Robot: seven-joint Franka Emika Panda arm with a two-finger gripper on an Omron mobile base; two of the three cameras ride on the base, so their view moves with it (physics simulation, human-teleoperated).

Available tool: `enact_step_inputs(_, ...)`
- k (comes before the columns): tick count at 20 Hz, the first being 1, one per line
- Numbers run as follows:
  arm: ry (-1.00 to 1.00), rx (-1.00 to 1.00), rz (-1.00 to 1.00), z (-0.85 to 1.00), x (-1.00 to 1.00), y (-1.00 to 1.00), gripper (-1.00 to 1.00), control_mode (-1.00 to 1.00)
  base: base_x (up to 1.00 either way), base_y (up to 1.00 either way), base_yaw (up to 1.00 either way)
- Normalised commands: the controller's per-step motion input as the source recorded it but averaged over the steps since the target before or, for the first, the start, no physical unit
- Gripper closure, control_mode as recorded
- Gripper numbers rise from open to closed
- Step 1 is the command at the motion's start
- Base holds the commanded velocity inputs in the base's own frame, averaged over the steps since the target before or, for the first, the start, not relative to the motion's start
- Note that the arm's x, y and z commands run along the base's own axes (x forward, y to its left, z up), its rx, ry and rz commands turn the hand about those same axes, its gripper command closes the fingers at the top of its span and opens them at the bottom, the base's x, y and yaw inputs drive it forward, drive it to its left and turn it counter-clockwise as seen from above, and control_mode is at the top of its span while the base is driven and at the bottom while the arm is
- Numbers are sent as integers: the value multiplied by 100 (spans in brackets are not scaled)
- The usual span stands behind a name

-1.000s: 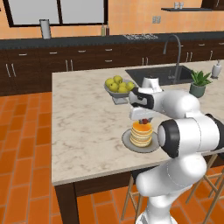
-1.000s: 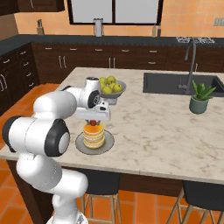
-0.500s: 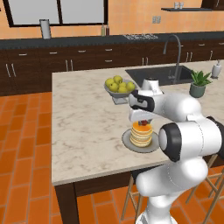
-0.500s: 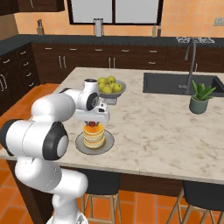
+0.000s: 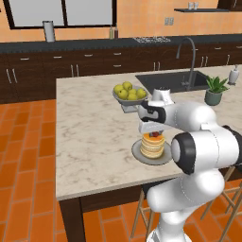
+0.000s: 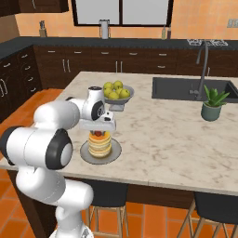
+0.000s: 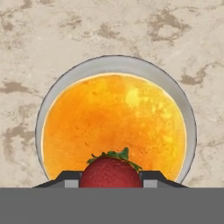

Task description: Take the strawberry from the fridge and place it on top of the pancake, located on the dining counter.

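Gripping the strawberry [image 7: 111,172] between its two dark fingertips, the gripper [image 7: 111,178] points straight down over the pancake [image 7: 114,127], jaws closed narrowly on the berry's sides, green leaves toward the stack. In the hand view the berry lies over the near edge of the golden top, inside the rim of the grey plate [image 7: 114,64]. From the base cameras the gripper [image 5: 152,128] hangs just above the pancake [image 5: 153,145], with the strawberry [image 6: 97,134] a red speck at the top of the stack. The plate sits on the dining counter [image 6: 162,135], near its front edge; a bowl of yellow-green fruit [image 5: 128,93] stands just behind, and a potted plant [image 6: 213,104] well off beside the sink [image 6: 186,88].
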Motion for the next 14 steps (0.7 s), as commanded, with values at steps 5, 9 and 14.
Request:
enact_step_inputs(5, 0, 0, 0, 0, 2, 0, 100, -100, 0, 0, 0)
enact_step_inputs(9, 0, 0, 0, 0, 0, 0, 100, -100, 0, 0, 0)
enact_step_inputs(14, 0, 0, 0, 0, 0, 3, 100, -100, 0, 0, 0)
